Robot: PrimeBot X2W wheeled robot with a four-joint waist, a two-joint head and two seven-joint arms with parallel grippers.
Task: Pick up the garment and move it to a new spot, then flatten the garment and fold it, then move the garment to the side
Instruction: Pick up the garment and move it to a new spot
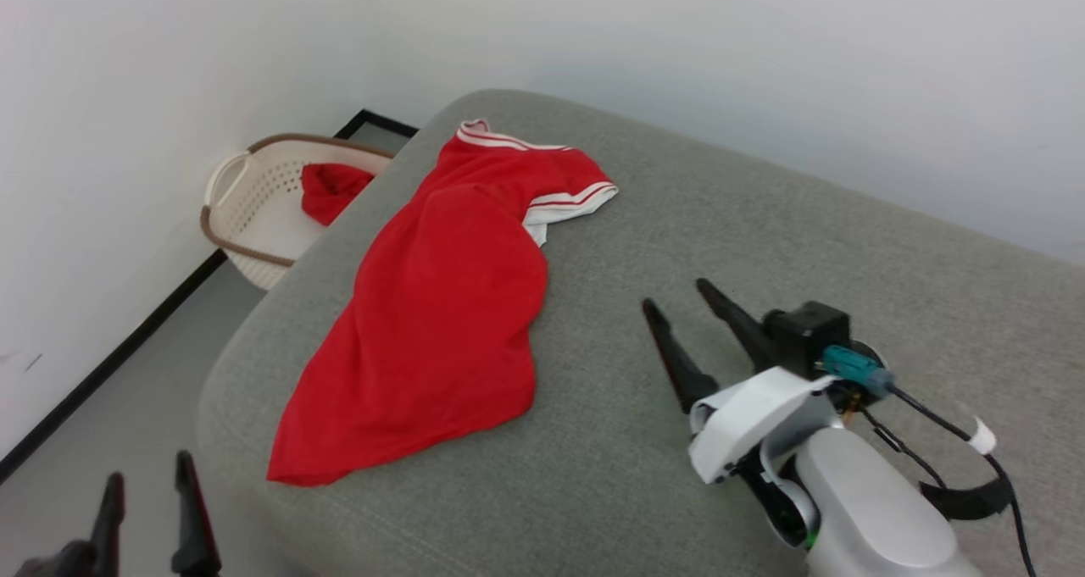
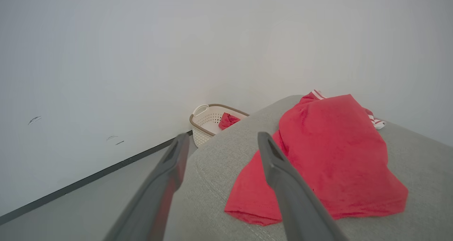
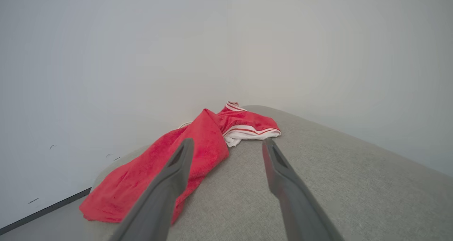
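- The grey couch [image 1: 763,246] carries the garment [image 1: 441,306], which lies crumpled on its left part, near the edge.
- I judge the garment light, limp and not fragile; I would pinch it at the striped sleeve and at the near hem corner.
- A white basket [image 1: 242,204] stands on the floor beyond the couch, not in my way.
- My left end effector [image 1: 148,471] and right end effector [image 1: 676,295] are spread wide, both empty.
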